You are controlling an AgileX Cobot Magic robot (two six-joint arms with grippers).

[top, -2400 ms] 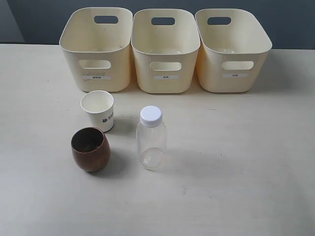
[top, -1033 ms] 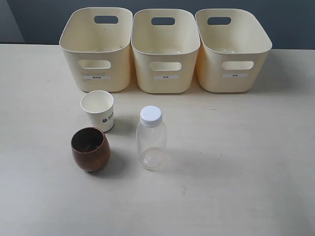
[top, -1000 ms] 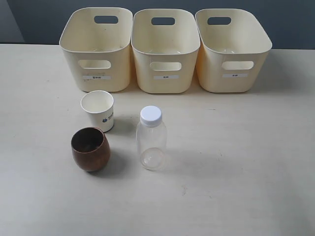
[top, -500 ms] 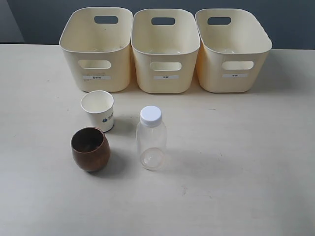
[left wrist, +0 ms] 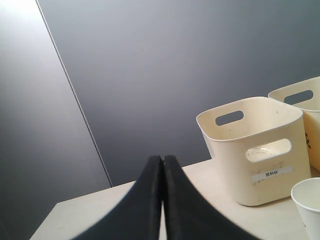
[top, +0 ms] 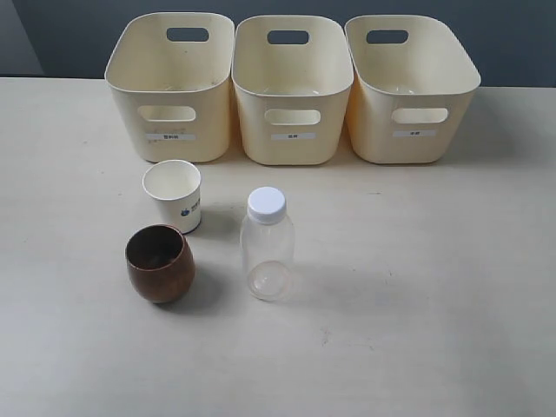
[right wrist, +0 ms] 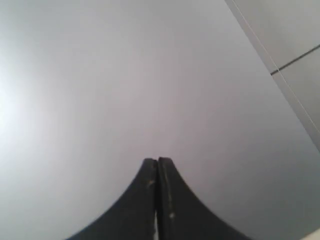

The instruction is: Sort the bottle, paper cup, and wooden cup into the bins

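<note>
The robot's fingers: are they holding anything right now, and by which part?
Nothing is held. The left fingers and right fingers are each pressed shut on nothing, while the bottle, paper cup and wooden cup stand untouched on the table.

Place: indoor test bench of a lab or studio kind. Evidence: plain pale table (top: 434, 304), matt and unadorned; flat dark grey wall (top: 512, 35) behind, meeting a paler panel (left wrist: 30, 125) at a thin straight seam (left wrist: 74, 95). Three identical cream bins (top: 292, 95) in a tidy row along the far edge of the table, each with a small white label (top: 293, 136) on the front. Bottle (top: 267, 252), paper cup (top: 172, 195) and wooden cup (top: 160, 265) upright and apart before the row, like laid-out samples.
</note>
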